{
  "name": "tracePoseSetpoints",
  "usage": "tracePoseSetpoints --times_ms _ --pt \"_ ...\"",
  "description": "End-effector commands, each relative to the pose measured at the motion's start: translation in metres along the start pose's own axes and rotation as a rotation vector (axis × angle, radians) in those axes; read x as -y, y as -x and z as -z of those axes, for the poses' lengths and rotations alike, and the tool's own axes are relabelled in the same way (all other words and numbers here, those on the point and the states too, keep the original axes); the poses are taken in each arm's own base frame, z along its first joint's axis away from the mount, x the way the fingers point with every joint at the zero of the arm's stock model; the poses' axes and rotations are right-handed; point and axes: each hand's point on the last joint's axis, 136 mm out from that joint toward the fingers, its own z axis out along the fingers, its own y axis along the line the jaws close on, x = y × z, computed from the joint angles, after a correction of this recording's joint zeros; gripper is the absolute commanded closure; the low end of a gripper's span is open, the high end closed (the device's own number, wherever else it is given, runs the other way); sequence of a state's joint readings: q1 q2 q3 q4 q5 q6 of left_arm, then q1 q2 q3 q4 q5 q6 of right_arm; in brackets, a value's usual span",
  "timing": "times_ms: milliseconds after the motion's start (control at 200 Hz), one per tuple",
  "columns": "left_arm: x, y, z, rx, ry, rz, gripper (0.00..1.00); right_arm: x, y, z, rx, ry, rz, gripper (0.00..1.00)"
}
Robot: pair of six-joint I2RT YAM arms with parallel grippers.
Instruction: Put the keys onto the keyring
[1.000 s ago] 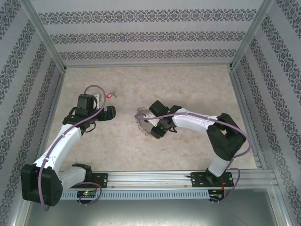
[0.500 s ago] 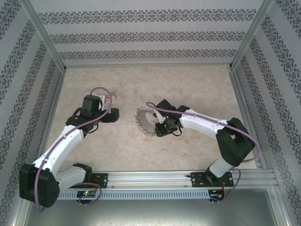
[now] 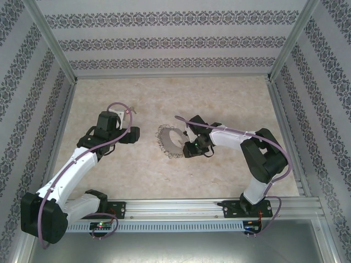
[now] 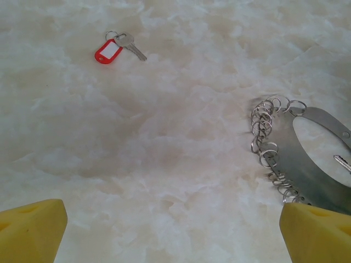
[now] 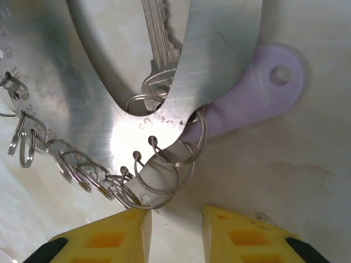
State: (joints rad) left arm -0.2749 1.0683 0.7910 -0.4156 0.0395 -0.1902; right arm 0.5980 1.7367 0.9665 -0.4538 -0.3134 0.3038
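The keyring is a flat silvery crescent plate with several small split rings along its outer edge. It lies mid-table. One silver key with a lilac tag hangs on it. My right gripper sits low at the plate's ringed tip. Its yellow fingers stand a narrow gap apart with bare table between them; the left one touches a ring. A loose key with a red tag lies beyond my left gripper, which is wide open over bare table.
The marble-look table is fenced by patterned walls and aluminium posts. Purple cables loop over both arms. The keyring's ringed edge lies just right of my left gripper's far finger.
My right arm has swung its elbow and slid the gripper a little right along the keyring's near tip. My left arm has crept slightly forward and right. The left jaws stayed wide.
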Motion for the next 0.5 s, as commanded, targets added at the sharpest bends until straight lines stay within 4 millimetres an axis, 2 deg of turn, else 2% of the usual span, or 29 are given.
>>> tracePoseSetpoints --times_ms 0,205,365,494 --pt "0.004 0.002 0.006 0.008 0.004 -0.035 0.0 -0.023 0.007 -0.013 0.015 0.083 0.059 0.7" --pt "0.005 0.001 0.006 0.005 0.008 -0.049 0.0 -0.032 0.012 -0.007 0.04 0.125 0.069 0.69" --pt "0.007 0.001 0.006 0.003 0.007 -0.057 0.0 -0.053 0.012 0.003 0.053 0.227 0.107 0.68" --pt "0.007 0.0 0.006 0.001 0.008 -0.061 0.0 -0.056 0.01 0.007 0.065 0.253 0.129 0.66"
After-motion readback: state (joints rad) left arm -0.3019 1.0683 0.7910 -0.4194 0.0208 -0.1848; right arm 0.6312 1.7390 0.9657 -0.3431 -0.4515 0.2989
